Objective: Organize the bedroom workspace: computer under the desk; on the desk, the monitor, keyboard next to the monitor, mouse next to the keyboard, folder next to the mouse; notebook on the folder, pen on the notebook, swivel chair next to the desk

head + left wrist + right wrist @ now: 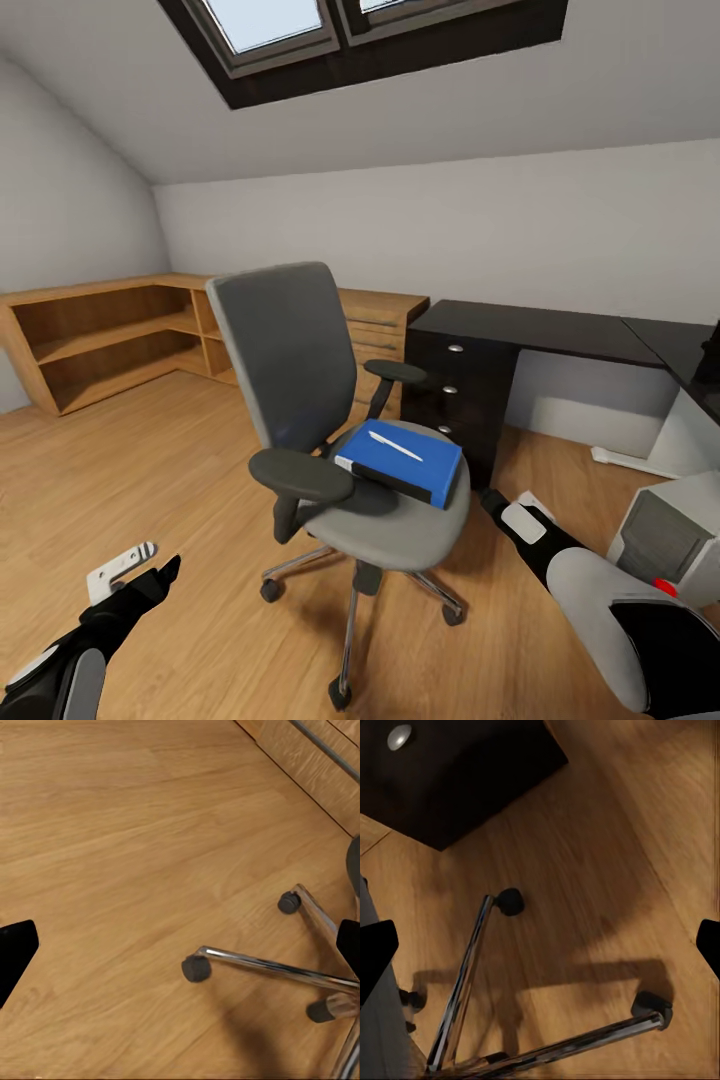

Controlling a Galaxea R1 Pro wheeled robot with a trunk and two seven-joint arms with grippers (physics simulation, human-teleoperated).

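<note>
swivel chair [340, 440]: centre of the head view, on the wood floor [200, 480], backrest toward the left-rear, seat facing the robot's right. Chrome star base and casters also seen from the left wrist [277, 967] and right wrist [472, 982] cameras.
folder [400, 462]: bright blue, lies flat on the chair seat, dark spine edge toward the robot. Something dark sits directly under it; cannot tell whether that is the notebook or the folder's own edge.
pen [395, 446]: whitish, lies diagonally on top of the folder.
desk [560, 335]: black top, right of the chair along the back wall, wrapping round at the right edge of view. Black drawer pedestal [455, 400] with round silver knobs under its left end, close behind the chair; its corner shows in the right wrist view [457, 772].
computer [670, 535]: pale tower on the floor at the right, beside the desk's white leg, partly hidden by the right arm.
wooden shelf unit [110, 335]: light wood, along the left wall and back corner, behind the chair.
left gripper [135, 575]: low at lower left over bare floor, well clear of the chair. Fingertips [15, 956] sit wide apart at the frame edges in its wrist view; nothing between them.
right gripper [495, 500]: low, just right of the chair seat, near the folder's corner but not touching. Fingertips [375, 952] spread wide, holding nothing; chair legs and floor below.
</note>
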